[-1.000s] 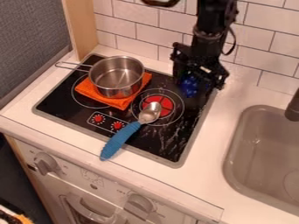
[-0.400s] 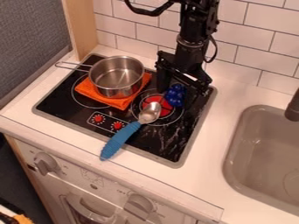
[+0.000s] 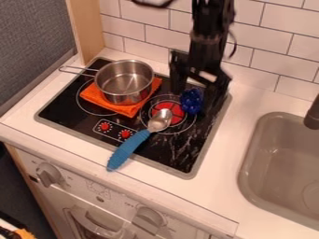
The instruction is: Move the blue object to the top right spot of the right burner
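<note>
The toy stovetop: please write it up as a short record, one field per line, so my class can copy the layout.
Pot: metal, over the left burner, handle pointing left
Under pot: orange cloth
Spoon: metal bowl overlapping the red centre of the right burner; blue handle crossing the stove's front edge
Dark blue object: upper right of that red centre
Pincer: down at the dark blue object
Sink: right of stove

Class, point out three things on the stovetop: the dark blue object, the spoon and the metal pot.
Dark blue object (image 3: 192, 101): camera view, middle of its body.
Spoon (image 3: 128, 149): camera view, its blue handle.
Metal pot (image 3: 123, 81): camera view, its inside bottom.
</note>
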Available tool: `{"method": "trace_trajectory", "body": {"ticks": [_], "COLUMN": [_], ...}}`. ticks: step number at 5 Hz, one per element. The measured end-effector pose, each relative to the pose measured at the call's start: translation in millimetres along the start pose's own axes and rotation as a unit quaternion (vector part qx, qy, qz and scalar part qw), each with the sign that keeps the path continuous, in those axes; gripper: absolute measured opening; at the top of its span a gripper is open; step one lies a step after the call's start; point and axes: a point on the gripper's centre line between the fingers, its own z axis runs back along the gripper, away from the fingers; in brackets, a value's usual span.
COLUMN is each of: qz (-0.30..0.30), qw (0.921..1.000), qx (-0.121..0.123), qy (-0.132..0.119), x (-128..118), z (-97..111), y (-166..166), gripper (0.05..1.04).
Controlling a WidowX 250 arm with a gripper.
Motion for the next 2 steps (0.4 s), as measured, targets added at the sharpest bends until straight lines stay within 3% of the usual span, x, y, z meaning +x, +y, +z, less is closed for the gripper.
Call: {"method": "trace_trajectory", "body": {"ticks": [1, 2], "qz": [0.042, 0.066], "qw": [0.9990, 0.9978], "qx": [-0.003, -0.003], "qy": [-0.016, -0.005], "x": [-14, -27], "z": [24, 27], "y": [12, 16], "gripper": [0.999, 0.999]}}
